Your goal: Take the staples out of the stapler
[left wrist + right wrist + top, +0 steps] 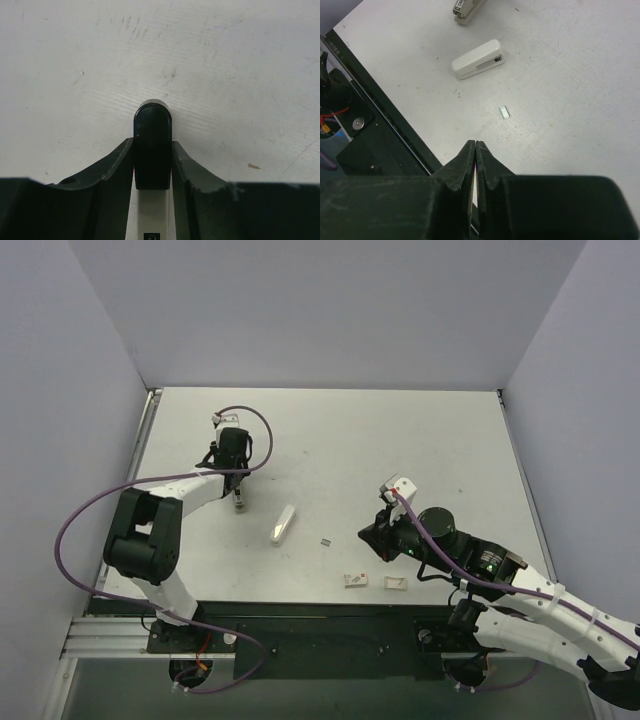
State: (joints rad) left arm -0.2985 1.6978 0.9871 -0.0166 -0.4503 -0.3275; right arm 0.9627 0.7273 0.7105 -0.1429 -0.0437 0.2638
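There are two staplers. A white one rests on the table mid-left, and also shows in the right wrist view (479, 60). My left gripper (239, 492) is shut on the other, a black-ended stapler (152, 145) held down at the table; the right wrist view shows it at the top edge (467, 10). A small grey strip of staples (325, 540) lies loose on the table, right of the white stapler and ahead of my right gripper (505, 111). My right gripper (475, 145) is shut and empty, near the front edge (370, 534).
Two small white box pieces lie near the table's front edge below my right gripper. The black front rail (380, 105) runs close to the right fingers. Grey walls enclose the table on three sides.
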